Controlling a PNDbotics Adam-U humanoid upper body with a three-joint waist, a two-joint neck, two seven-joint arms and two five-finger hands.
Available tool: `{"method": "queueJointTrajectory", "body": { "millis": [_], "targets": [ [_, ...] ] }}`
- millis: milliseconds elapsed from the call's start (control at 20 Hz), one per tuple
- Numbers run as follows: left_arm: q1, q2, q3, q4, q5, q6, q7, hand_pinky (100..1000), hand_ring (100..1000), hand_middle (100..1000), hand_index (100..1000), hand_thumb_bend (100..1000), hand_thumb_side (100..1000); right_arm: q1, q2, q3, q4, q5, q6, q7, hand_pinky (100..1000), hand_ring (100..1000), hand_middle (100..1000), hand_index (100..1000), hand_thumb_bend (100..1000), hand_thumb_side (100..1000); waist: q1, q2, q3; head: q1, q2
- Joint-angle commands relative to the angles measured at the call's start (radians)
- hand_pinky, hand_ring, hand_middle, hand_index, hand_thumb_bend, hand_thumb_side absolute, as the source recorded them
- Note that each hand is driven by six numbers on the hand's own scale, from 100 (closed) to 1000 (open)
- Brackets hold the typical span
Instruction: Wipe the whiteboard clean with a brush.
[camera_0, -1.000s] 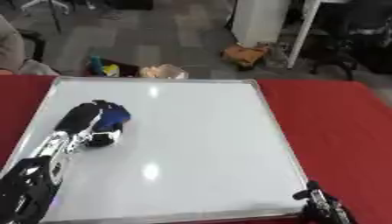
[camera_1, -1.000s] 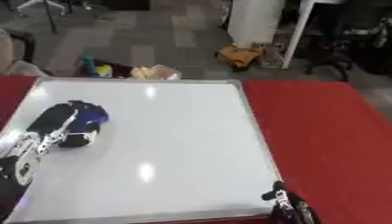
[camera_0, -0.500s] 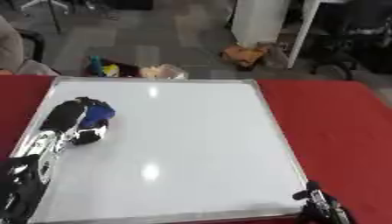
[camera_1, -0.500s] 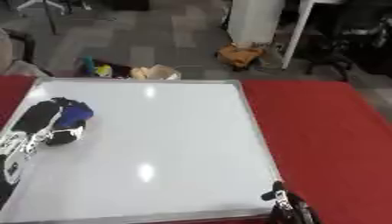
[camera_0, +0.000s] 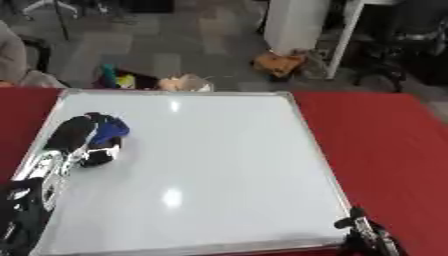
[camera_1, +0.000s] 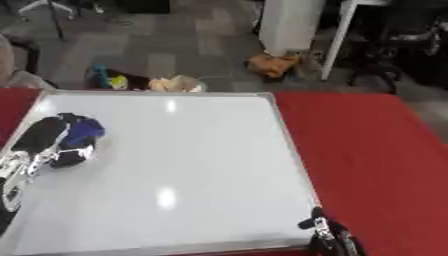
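Wiping step: left hand (camera_0: 77, 142) fingers curled round blue brush (camera_0: 108, 131), left of whiteboard (camera_0: 219, 165); next, sweep rightward; right hand (camera_0: 367, 235) fingers unclear

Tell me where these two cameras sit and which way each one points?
Left eye view: sits in the robot's head, looking down at the whiteboard on the red table; the left hand curls its fingers round a blue brush at the board's left side, and the right hand shows at the lower right corner.
Right eye view: the same head, set slightly to the right, facing the same way, with the same hands in view.
Shared: both show the board, the brush, both hands and the floor clutter beyond.
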Motion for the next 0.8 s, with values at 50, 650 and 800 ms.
{"method": "queueJointTrajectory", "body": {
  "millis": [50, 650, 800],
  "targets": [
    [0.038, -0.060, -0.028, 0.052, -0.029, -0.014, -0.016, 518, 651, 660, 863, 101, 452, -0.001, -0.004, -0.002, -0.014, 0.004, 0.000, 0.002, 346, 248, 100, 543, 100, 826, -0.004, 0.002, -0.003, -0.002, -0.013],
    [0.041, -0.103, -0.089, -0.027, 0.008, -0.074, -0.062, 522, 661, 659, 869, 100, 516, 0.000, -0.004, -0.001, -0.018, 0.003, 0.002, 0.004, 346, 248, 100, 542, 100, 824, -0.009, -0.001, -0.001, 0.002, -0.015],
    [0.045, -0.108, -0.114, -0.059, 0.015, -0.097, -0.079, 524, 663, 659, 869, 100, 515, 0.000, -0.005, -0.001, -0.018, 0.003, 0.002, 0.004, 346, 248, 100, 542, 100, 824, -0.008, -0.001, -0.002, 0.004, -0.015]
  ]
}}
